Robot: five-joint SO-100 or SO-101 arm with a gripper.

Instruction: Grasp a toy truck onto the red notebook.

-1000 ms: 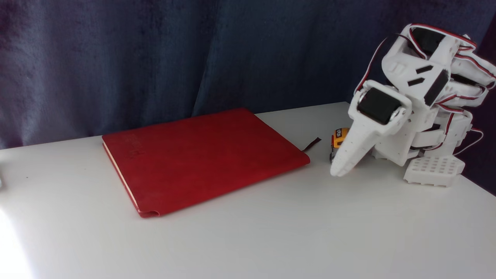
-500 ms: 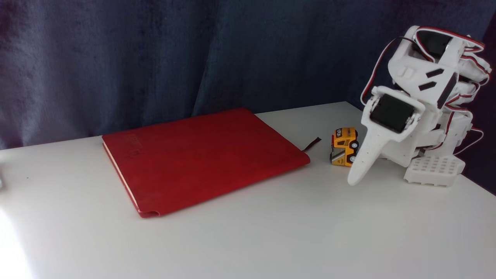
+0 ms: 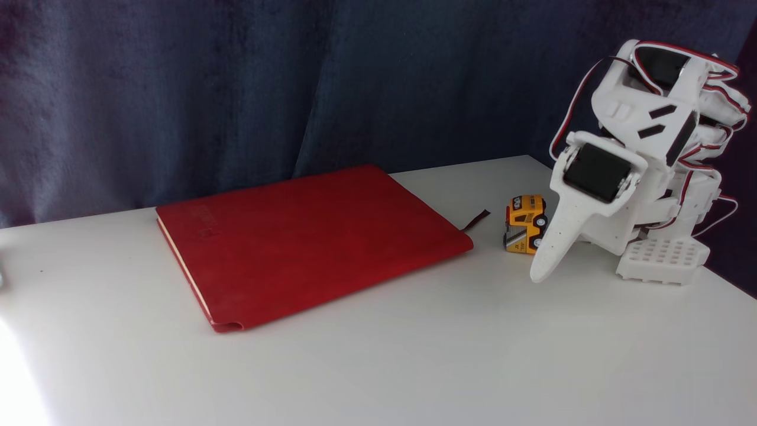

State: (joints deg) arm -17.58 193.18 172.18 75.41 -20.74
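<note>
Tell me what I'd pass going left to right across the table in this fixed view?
red notebook → its dark ribbon bookmark → toy truck → white gripper → the arm's perforated white base

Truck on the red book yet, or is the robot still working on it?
Not yet. The toy truck sits on the white table, beside the red notebook. The gripper is down next to the truck, but a grasp isn't visible. Left: grab, lift, and place it on the notebook.
</note>
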